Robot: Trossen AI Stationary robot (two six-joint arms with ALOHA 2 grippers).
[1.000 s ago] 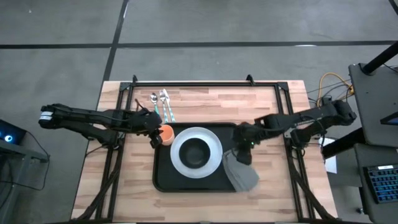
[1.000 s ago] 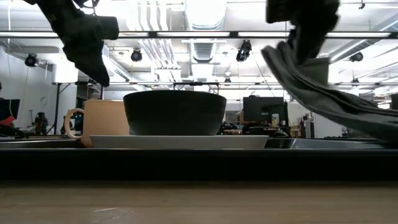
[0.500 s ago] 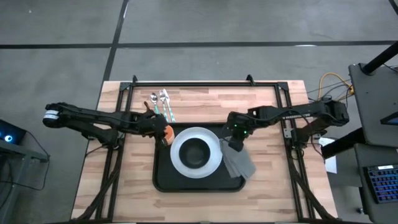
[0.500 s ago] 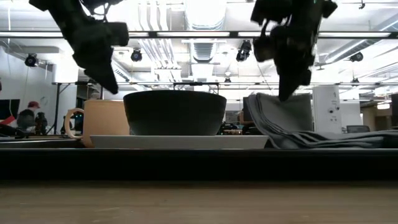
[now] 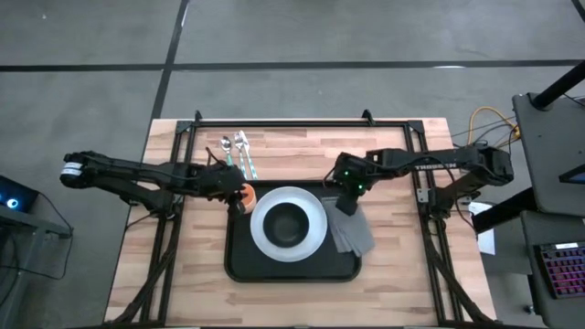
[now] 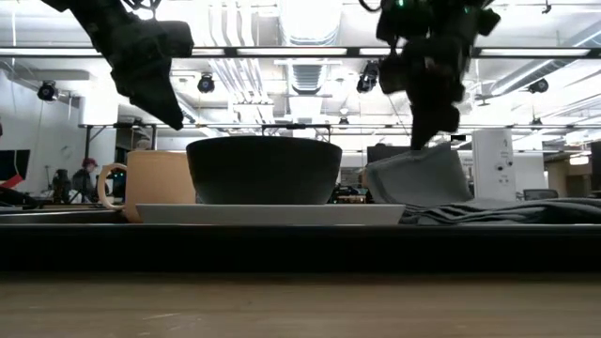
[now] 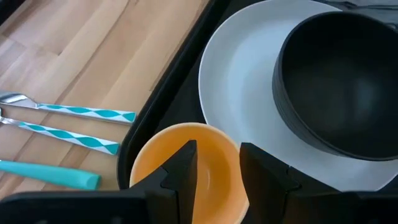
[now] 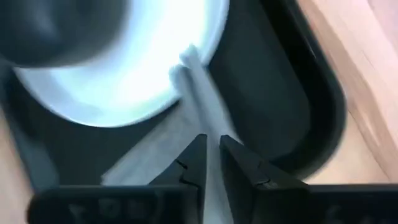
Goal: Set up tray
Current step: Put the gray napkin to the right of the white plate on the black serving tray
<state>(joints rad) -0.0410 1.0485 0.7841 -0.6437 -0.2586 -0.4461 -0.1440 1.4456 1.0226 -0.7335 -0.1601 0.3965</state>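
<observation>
The black tray (image 5: 239,260) lies mid-table. On it stands a white plate (image 5: 316,217) with a dark bowl (image 5: 286,223), an orange cup (image 5: 247,196) in its far left corner, and a grey napkin (image 5: 353,238) on its right part, beside the plate. My left gripper (image 7: 217,163) hovers open just above the cup (image 7: 152,163), clear of its rim in the low view. My right gripper (image 5: 344,199) points down at the napkin's far end, shut on it. My right gripper pinches a raised fold at the napkin's far end (image 8: 198,109) between its two fingers, coming from above and pointing down. That end (image 6: 413,174) stands up under the fingertips; the remainder lies slack on the tray floor.
A knife and a fork with teal patterned handles (image 5: 239,152) lie on the wooden table beyond the tray's far left corner, with a teal handle (image 7: 43,173) beside them. A black frame rail (image 5: 292,122) runs along the table's far edge.
My right gripper has gone toward the table's far edge, and down with the napkin. The napkin hung slanting from the fingers over the tray's right rim; now most of it lies on the tray beside the plate, only its far end raised.
</observation>
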